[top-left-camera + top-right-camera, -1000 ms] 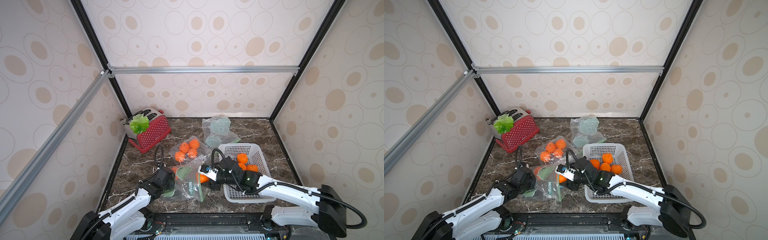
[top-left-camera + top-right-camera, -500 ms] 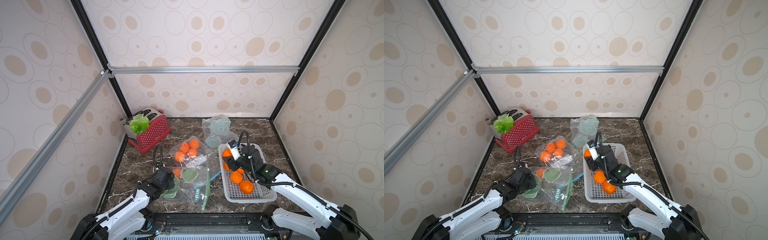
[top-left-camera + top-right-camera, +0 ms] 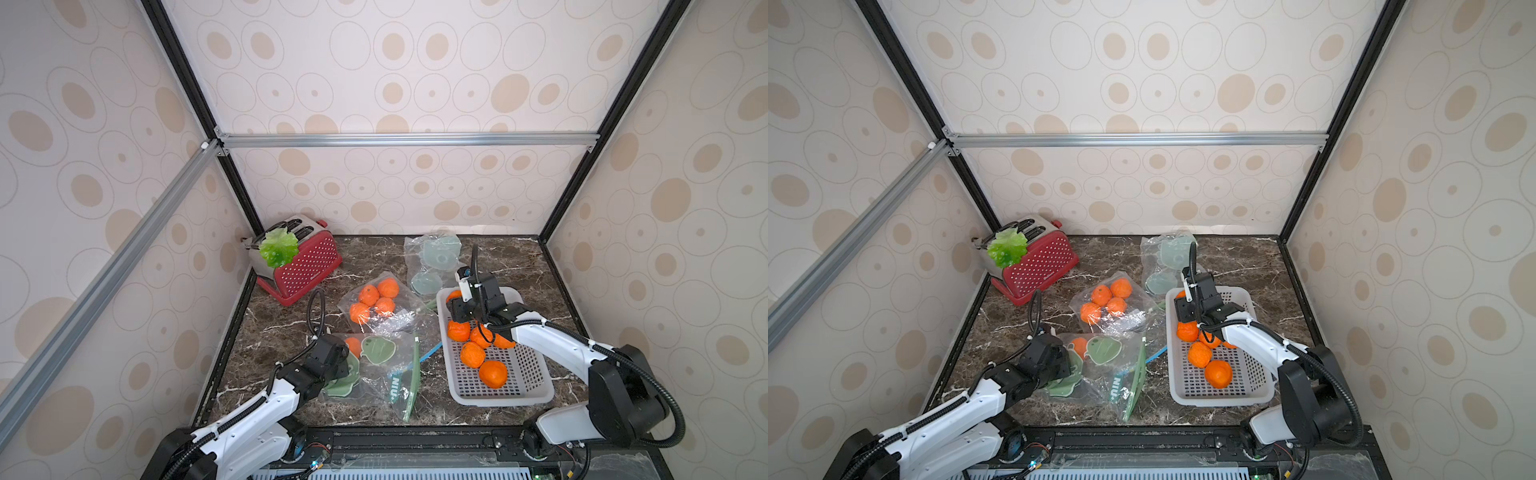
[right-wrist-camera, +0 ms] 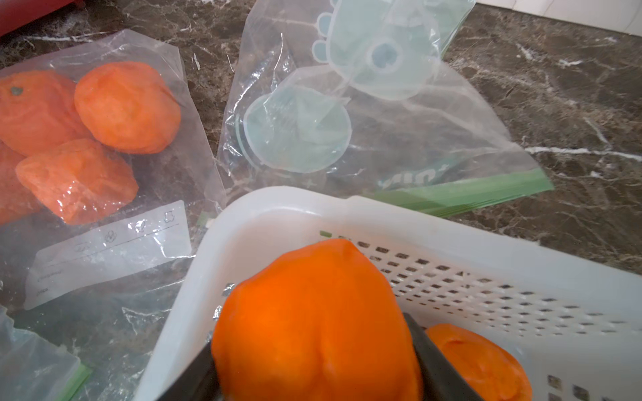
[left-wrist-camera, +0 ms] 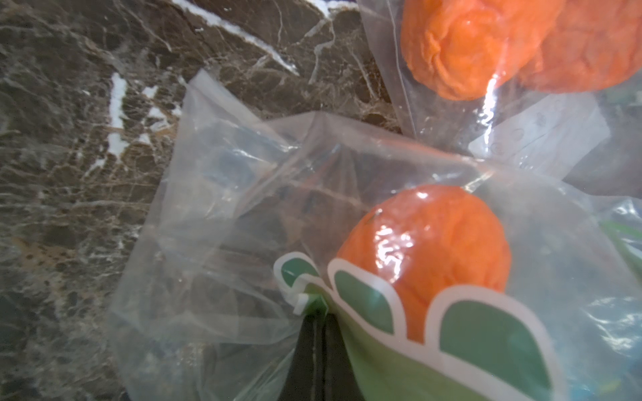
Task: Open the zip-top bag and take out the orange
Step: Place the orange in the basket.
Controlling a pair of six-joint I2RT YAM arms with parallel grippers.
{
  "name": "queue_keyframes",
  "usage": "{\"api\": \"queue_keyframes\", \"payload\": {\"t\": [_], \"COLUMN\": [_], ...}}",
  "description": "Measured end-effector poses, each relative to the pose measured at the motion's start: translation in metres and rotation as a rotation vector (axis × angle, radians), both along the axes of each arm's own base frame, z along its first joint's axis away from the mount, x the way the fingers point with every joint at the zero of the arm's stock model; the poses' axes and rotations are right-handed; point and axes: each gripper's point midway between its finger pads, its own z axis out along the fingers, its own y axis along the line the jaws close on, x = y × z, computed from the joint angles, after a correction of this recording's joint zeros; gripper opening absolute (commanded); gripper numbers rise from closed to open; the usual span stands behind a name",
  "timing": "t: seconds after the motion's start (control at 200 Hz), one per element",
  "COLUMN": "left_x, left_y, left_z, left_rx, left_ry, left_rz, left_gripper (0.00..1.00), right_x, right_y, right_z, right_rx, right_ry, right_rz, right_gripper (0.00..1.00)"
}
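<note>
The zip-top bag with green prints lies at the front of the table, mouth toward the basket, in both top views. One orange remains inside it. My left gripper is shut on the bag's plastic at its left side. My right gripper is shut on an orange, its dark fingers on either side. It holds that orange just above the far left corner of the white basket.
Several loose oranges lie in the basket. A second clear bag with several oranges lies mid-table. A flat bag with pale blue prints lies behind the basket. A red toaster with a lettuce leaf stands at the back left.
My right gripper has drawn away from the bag's mouth with the orange and carried it over the basket to its far left corner. The left gripper has stayed put on the bag.
</note>
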Motion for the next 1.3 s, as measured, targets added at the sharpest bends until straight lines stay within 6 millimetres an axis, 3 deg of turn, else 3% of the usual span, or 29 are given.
{"api": "queue_keyframes", "payload": {"t": [0.265, 0.466, 0.551, 0.696, 0.816, 1.031, 1.167, 1.302], "left_x": [0.002, 0.001, 0.001, 0.000, 0.000, 0.000, 0.000, 0.000], "left_y": [-0.001, -0.001, -0.001, -0.001, -0.001, -0.001, -0.001, -0.001], "left_z": [0.002, 0.000, -0.001, -0.003, -0.003, -0.003, -0.003, -0.003], "left_rx": [0.000, 0.004, 0.007, 0.009, 0.008, 0.007, 0.007, 0.008], "left_ry": [-0.004, 0.004, 0.009, 0.017, 0.019, 0.018, 0.018, 0.019], "left_rz": [-0.003, -0.003, -0.003, -0.005, -0.006, -0.006, -0.006, -0.006], "left_gripper": [0.00, 0.00, 0.00, 0.00, 0.00, 0.00, 0.00, 0.00], "right_x": [-0.001, -0.009, -0.015, -0.020, -0.020, -0.022, -0.028, -0.045], "right_y": [0.006, 0.006, 0.003, 0.001, -0.001, -0.002, -0.002, 0.021], "right_z": [-0.030, -0.038, -0.044, -0.049, -0.048, -0.022, 0.020, 0.053], "right_rx": [0.001, 0.005, 0.001, -0.005, -0.009, 0.004, 0.056, 0.196], "right_ry": [0.095, 0.134, 0.153, 0.180, 0.193, 0.155, 0.068, 0.001], "right_rz": [0.011, 0.011, 0.010, 0.000, -0.014, -0.013, 0.001, 0.127], "right_gripper": [0.43, 0.45, 0.51, 0.70, 0.78, 0.83, 0.64, 0.50]}}
